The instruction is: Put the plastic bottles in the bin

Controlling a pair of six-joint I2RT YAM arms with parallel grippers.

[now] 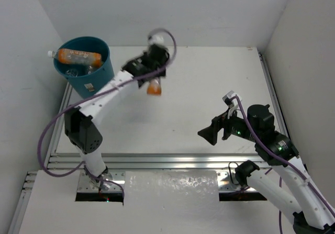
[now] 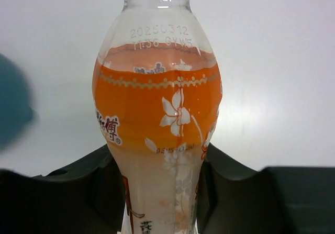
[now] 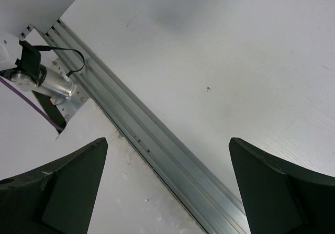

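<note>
Orange bottle (image 2: pixel 157 113) sits pinched in the left claw (image 2: pixel 159 192), whose two dark fingers press on its pale lower half while the neck points away from the wrist. It is held over the white table (image 1: pixel 209 87), to the right of the teal bin (image 1: pixel 97 85) and clear of it. Inside the bin a second orange bottle (image 1: pixel 78 56) lies across the top, its white cap poking over the rim, with clear bottles (image 1: pixel 78 71) underneath. The right claw (image 3: pixel 167 187) is spread wide with nothing in it, above the metal rail (image 3: pixel 157 140) at the table's near edge.
</note>
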